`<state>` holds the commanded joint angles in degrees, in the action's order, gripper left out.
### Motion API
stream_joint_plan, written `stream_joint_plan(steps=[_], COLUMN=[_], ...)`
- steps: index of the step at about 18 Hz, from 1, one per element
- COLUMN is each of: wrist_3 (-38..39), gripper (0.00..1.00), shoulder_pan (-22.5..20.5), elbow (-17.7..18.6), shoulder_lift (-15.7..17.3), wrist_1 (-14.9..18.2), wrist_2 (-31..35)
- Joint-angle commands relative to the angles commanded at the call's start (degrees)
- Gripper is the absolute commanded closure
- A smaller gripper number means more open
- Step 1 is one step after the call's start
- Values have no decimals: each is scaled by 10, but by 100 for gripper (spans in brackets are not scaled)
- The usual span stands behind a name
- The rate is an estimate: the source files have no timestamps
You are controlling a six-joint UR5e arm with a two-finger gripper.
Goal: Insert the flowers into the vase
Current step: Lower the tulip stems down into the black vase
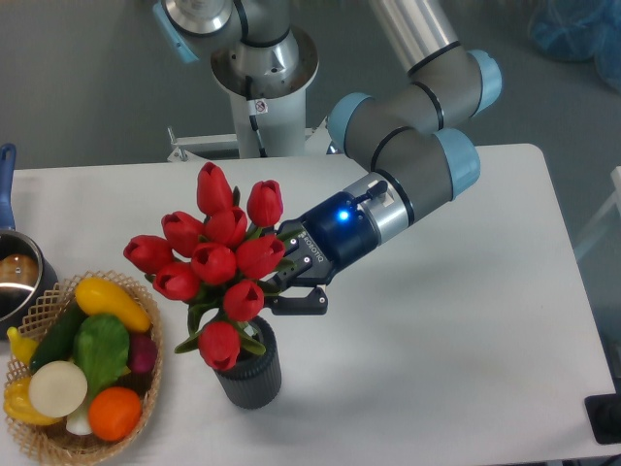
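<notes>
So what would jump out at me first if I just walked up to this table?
Probably the bunch of red tulips in the middle, held over a small dark ribbed vase near the front edge. Right beside it, the arm's end effector with its glowing blue light reaches in among the stems from the right. At the front left, a wicker basket of colourful fruit and vegetables also draws the eye.

Ten red tulip buds in the flowers (215,260) — one bunch; one vase (250,374); one wicker basket (146,388) — about seven fruit and vegetables in it; one steel pot (15,277); one gripper (296,282); one table (437,369).
</notes>
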<state>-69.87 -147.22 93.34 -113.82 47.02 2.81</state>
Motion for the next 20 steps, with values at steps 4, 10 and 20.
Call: stream_joint_plan(steps=[4, 10, 20], wrist_3=[-12, -31, -33], gripper=[79, 79, 79], shoulder_pan=[4, 5, 9], elbow=[1, 15, 25], shoulder_lift=[-11, -17, -23], wrist_1=[-1, -1, -1], wrist_2=[0, 0, 0])
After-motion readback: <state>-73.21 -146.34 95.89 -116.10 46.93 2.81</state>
